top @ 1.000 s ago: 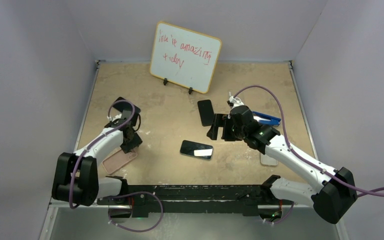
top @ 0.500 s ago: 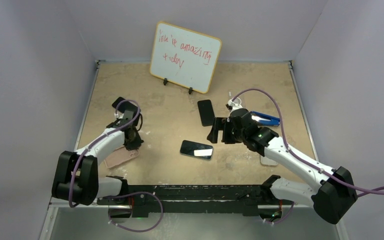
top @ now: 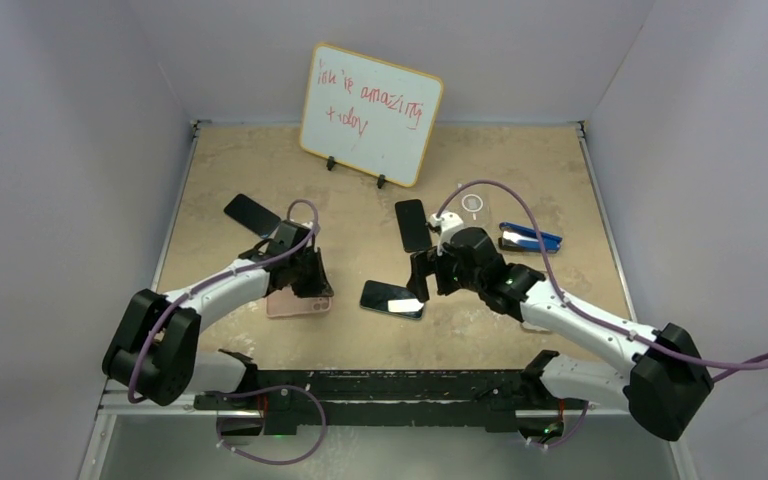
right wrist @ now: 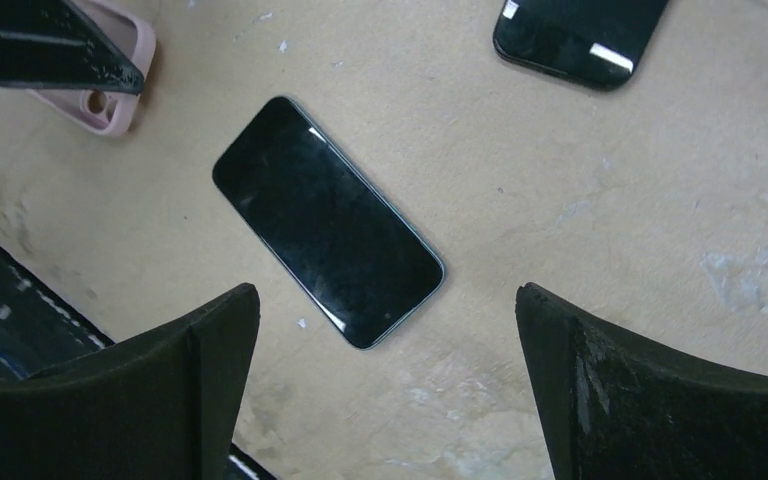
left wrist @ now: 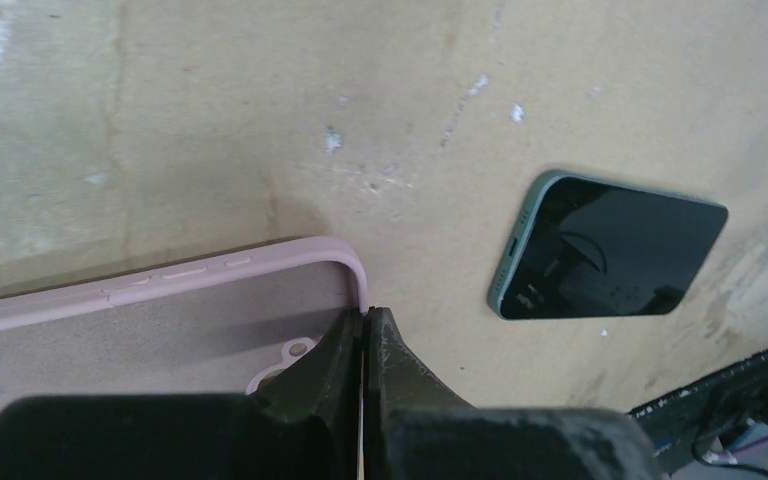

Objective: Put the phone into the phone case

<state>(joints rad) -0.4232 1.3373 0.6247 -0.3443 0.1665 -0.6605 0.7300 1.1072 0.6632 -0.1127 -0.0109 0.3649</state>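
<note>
The phone lies face up, dark-screened with a greenish edge, in the middle of the table; it also shows as the phone in the left wrist view and the phone in the right wrist view. The pink phone case lies open side up just left of it. My left gripper is shut on the rim of the pink case at a corner. My right gripper hangs open above the table beside the phone's near end, touching nothing.
A whiteboard stands at the back. Two more black phones lie on the table. A blue stapler and a clear case sit at the right. A black rail runs along the near edge.
My left gripper shut on the pink case's rim and dragged the case right, up to the phone. My right gripper moved left and nearer, over the phone, still open.
</note>
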